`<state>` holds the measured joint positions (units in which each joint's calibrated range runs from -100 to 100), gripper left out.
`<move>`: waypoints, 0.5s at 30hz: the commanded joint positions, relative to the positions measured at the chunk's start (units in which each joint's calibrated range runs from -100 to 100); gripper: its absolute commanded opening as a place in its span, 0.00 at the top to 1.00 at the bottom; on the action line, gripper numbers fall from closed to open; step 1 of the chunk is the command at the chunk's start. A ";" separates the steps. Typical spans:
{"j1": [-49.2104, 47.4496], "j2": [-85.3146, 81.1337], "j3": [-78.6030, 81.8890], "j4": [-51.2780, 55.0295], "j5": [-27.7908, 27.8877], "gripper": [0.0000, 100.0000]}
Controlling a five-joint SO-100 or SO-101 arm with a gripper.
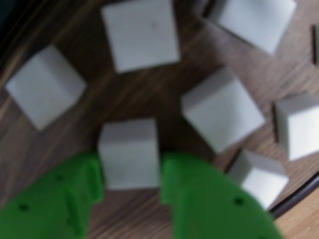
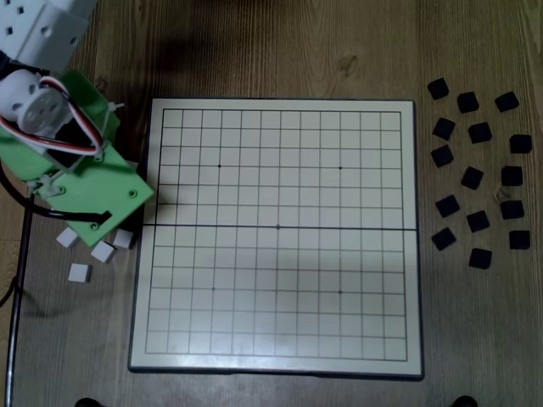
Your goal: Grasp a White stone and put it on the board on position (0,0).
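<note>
Seven white stones are showing up in the wrist view, all chunky matte cubes with soft edges, sitting loose on the dark wood-grain table [image 1: 164, 99]. One White stone [image 1: 128, 153] is sitting right between the two green plastic fingers [image 1: 79, 191] of the gripper [image 1: 130, 181], and the jaws are standing only about a block apart, hugging its sides. It's too blurry to say whether they're actually pressing on it or just flanking it, so I can't tell if it's gripped. That stone is resting flat on the table.

Over in the fixed view, the green arm [image 2: 76, 161] is hanging over the table just off the left edge of the board [image 2: 280, 339], covering most of the white pile. Four white blocks [image 2: 103, 251] are peeking out below it, near the board's left side.

Board itself is looking smooth and cream with a thin black grid and dark frame, nothing sitting on it. Position (0,0) [image 2: 278, 226] is the little dot on the dark fold line, dead centre. Black square blocks [image 2: 478, 221] are lying scattered well off the board's right edge.
</note>
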<state>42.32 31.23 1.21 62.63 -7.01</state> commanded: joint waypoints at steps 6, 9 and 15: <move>-0.85 -1.94 -0.34 -0.50 -0.05 0.94; -0.85 -2.11 -0.24 -0.50 -0.10 0.94; -0.94 -2.53 -0.24 -0.50 -0.29 0.94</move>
<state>42.32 31.23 1.39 62.63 -7.01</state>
